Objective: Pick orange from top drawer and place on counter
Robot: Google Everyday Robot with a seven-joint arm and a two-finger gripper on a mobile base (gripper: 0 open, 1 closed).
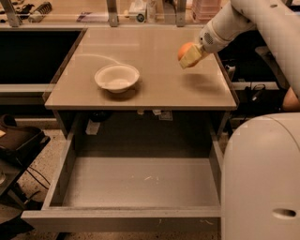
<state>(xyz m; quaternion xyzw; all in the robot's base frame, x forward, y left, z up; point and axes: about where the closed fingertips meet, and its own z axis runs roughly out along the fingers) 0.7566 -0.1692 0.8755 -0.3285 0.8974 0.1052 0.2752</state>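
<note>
Item count:
- Orange [184, 48]: one.
- Bowl [116, 77]: one.
- Counter [159, 89]: one.
- Drawer [140, 180]: one, pulled open.
- Arm [243, 18]: one.
- Gripper [188, 54]: one, located above the right rear part of the counter, its two fingers clamped on the single orange.

We can read no text, label, brand or number anywhere. The small items [139, 10] past the far edge of the counter [154, 91] are too blurred for us to make out any print. The tool [191, 56] hangs over the counter's far right corner, clasping the orange [184, 48], and neither shows lettering we can read.
</note>
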